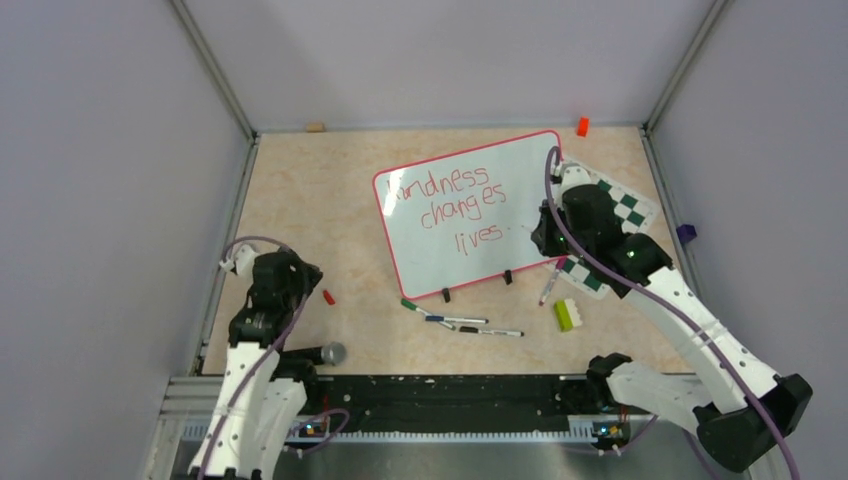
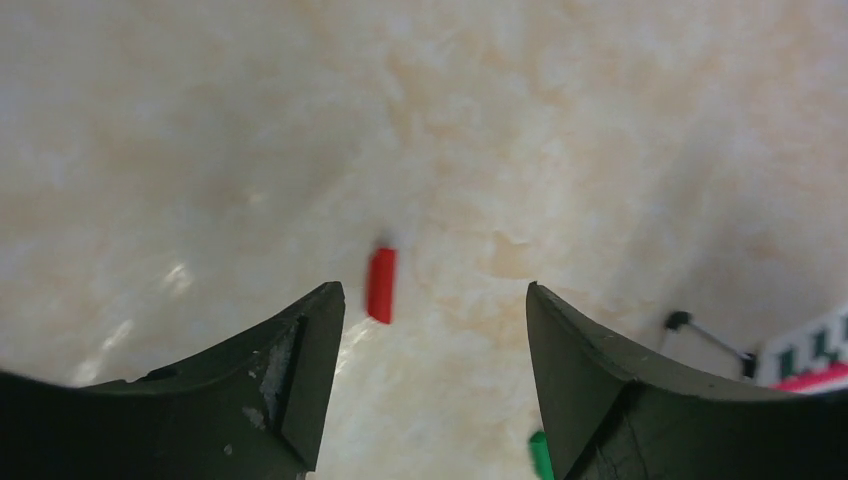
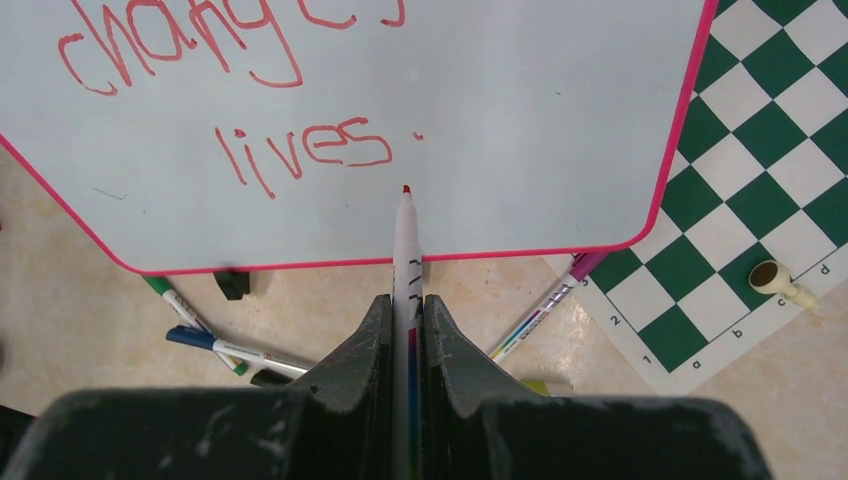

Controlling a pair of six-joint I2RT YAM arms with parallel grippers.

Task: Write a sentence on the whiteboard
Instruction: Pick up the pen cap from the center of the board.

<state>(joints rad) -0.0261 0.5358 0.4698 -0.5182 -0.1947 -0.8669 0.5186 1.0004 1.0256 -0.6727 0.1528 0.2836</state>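
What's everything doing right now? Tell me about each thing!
whiteboard: written on.
sentence: three red lines, reads "Kindness changes lives."
right hand: shut on the red marker.
red marker: uncapped, tip pointing at the whiteboard.
left hand: open, empty.
red cap: off, lying loose below the left hand.
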